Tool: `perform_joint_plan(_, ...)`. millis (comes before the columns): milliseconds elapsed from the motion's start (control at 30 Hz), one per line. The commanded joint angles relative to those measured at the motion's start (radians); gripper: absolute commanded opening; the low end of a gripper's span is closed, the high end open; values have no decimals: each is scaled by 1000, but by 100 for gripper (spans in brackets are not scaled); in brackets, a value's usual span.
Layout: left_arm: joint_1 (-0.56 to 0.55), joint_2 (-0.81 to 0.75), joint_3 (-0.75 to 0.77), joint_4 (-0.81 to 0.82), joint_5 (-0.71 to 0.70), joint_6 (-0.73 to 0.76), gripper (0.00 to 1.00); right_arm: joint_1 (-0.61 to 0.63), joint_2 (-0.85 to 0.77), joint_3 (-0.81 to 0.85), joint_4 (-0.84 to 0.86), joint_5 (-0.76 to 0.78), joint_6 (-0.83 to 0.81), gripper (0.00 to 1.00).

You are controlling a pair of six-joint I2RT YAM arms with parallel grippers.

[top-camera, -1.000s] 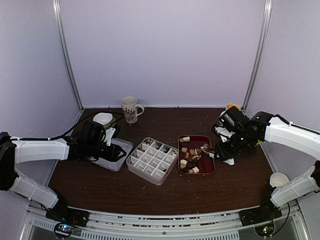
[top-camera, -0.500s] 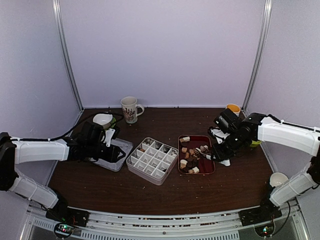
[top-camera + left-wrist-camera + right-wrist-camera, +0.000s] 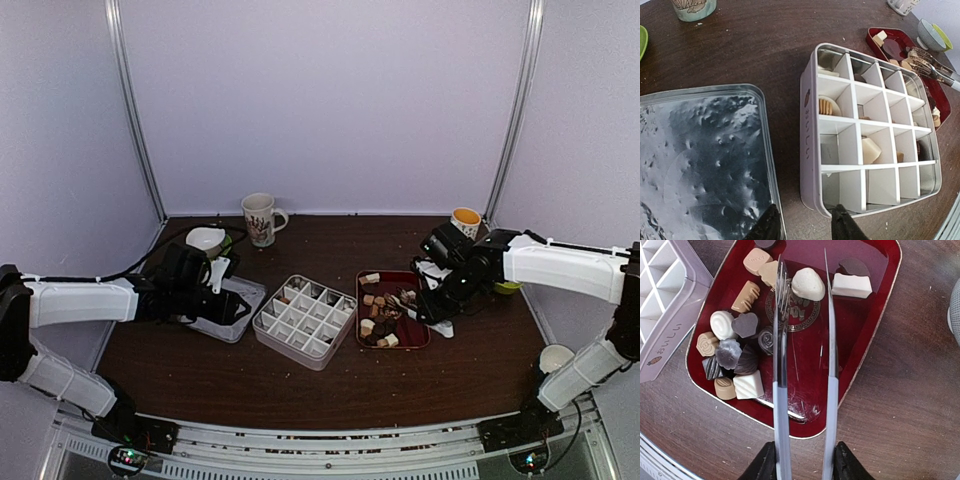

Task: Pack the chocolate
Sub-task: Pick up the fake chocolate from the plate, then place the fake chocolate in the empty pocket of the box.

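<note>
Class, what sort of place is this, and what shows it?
Probably a robot test booth: plain walls enclose one table, with left arm and right arm mounted at its edge.

Tan chocolate (image 3: 758, 260): the embossed word "Sweet" on its top.
Divided box (image 3: 666, 340): the Japanese characters "おいしい" printed along its outer wall, with a small carrot-shaped mark at one end.
Dark red tray (image 3: 860, 322): a round gold emblem on its floor, its lettering unreadable.
</note>
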Motion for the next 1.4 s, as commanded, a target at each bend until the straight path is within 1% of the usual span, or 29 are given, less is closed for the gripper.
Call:
perform_joint_plan(0,-3,-14,21,18,-15,6,38,-9,21,24,16,3,-13,37)
perform_joint_plan(233,-3,-9,29,16,-19,8,38,-9,0,36,-10,6,-28,28)
perform_joint_plan(400,-3,-1,36,21,-13,8,38,-10,-39,50,-18,16,-32,27)
perform_joint_plan(600,-3,3,39,21,-5,9,38,-10,-79,61,-13,-7,-51,24)
perform_joint_plan(733,-3,4,39,23,-3,6,38,-9,-109,61,-5,-62,-72,22)
perform_joint_plan(867,-3,4,40,27,1,6,38,-8,-146,59,8,-150,-96,21)
perform_joint_plan(1033,-3,9,39,33,2,6,38,3,-196,43,60,-310,-122,19)
perform_joint_plan(1167,-3,5,36,33,2,6,38,47,-211,34,100,-464,-132,18)
perform_joint_plan(1267,-4,0,32,30,0,6,38,106,-208,37,92,-499,-153,17)
perform_joint_plan(1367,-3,-4,25,32,-3,8,38,153,-183,56,42,-504,-195,17)
